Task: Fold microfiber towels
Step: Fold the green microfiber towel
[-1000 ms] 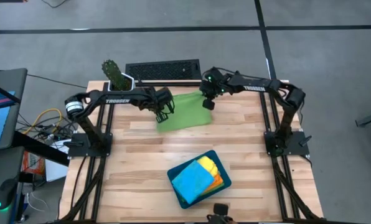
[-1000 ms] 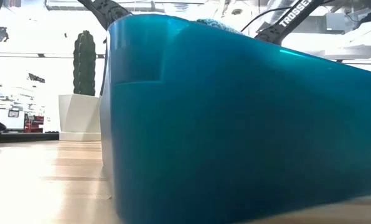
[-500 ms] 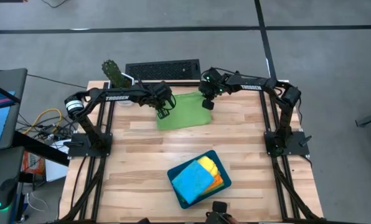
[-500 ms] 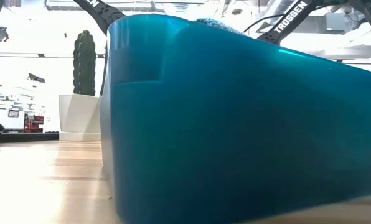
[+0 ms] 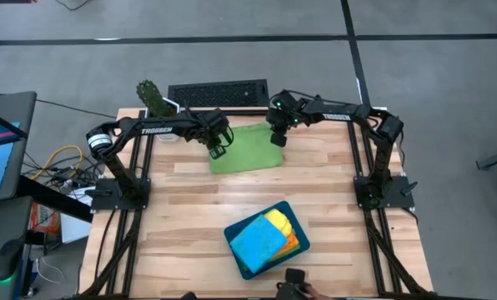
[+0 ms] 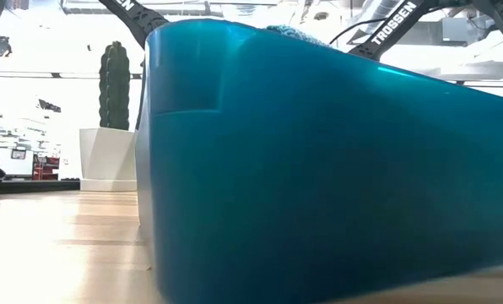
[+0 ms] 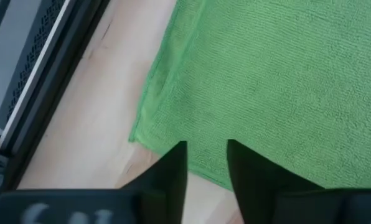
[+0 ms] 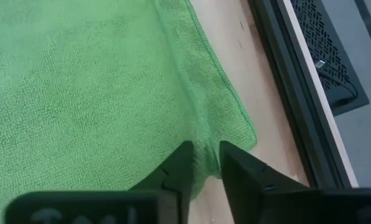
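Wood counter (image 5: 182, 208), far edge: green towel (image 5: 247, 148) lies flat, long axis left-right. Left hand (image 5: 216, 152) and right hand (image 5: 278, 139), both released, hover over opposite corners, the right one nearer.

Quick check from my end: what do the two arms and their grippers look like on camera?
Both are dark, slender jointed arms with white TROSSEN lettering along the forearm. The left gripper and right gripper each end in two flat, dark, tapered fingers. The left arm has a white-ringed joint near its base.
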You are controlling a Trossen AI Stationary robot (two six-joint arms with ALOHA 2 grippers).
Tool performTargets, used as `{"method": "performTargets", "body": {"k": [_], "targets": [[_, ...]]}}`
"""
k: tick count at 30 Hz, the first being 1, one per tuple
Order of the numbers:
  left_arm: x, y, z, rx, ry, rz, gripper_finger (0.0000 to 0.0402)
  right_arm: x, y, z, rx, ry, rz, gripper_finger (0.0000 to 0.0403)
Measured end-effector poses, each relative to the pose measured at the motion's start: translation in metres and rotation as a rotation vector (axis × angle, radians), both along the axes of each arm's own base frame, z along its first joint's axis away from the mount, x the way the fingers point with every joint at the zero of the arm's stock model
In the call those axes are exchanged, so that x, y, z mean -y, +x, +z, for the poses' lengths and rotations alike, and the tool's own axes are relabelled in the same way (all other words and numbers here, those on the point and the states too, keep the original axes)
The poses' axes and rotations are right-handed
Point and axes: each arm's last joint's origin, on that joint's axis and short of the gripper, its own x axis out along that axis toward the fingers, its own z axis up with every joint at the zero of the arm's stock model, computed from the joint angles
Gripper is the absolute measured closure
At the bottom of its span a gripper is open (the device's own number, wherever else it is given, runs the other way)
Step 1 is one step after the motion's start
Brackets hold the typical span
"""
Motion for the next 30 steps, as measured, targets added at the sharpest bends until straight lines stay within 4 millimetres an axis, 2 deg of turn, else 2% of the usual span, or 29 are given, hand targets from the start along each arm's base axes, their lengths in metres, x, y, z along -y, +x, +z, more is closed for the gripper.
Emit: {"method": "performTargets", "body": {"k": [3, 6, 10, 13, 16, 19, 21, 24, 27, 30], "targets": [[-0.002, -0.001, 0.0, 0.004, 0.006, 0.05, 0.0266, 0.001, -0.001, 0.001, -0.014, 0.005, -0.008, 0.0274], [-0.004, 0.0, 0.001, 0.053, -0.002, 0.109, 0.0246, 0.006, -0.001, 0.014, 0.004, -0.001, -0.013, 0.0243], [-0.008, 0.008, 0.009, 0.179, 0.025, 0.074, 0.0243, 0.015, -0.005, 0.042, 0.075, -0.049, -0.035, 0.0215], [-0.017, 0.013, 0.01, 0.287, -0.018, 0.007, 0.025, 0.024, -0.015, 0.053, 0.105, -0.052, -0.071, 0.0204], [-0.026, 0.014, 0.006, 0.377, -0.126, -0.037, 0.026, 0.03, -0.029, 0.057, 0.154, 0.086, -0.094, 0.02], [-0.025, 0.013, -0.004, 0.345, -0.204, -0.031, 0.0275, 0.029, -0.041, 0.053, 0.178, 0.298, -0.093, 0.0206], [-0.016, 0.014, -0.011, 0.306, -0.266, -0.046, 0.0287, 0.022, -0.044, 0.049, 0.184, 0.435, -0.051, 0.0214], [0.004, 0.017, -0.018, 0.261, -0.321, -0.095, 0.0309, -0.001, -0.04, 0.038, 0.154, 0.565, 0.049, 0.0232], [0.025, 0.018, -0.017, 0.255, -0.335, -0.12, 0.0337, -0.024, -0.031, 0.027, 0.132, 0.618, 0.133, 0.0259], [0.046, 0.02, -0.017, 0.258, -0.294, -0.127, 0.0368, -0.048, -0.026, 0.007, 0.099, 0.643, 0.169, 0.0297]]}}
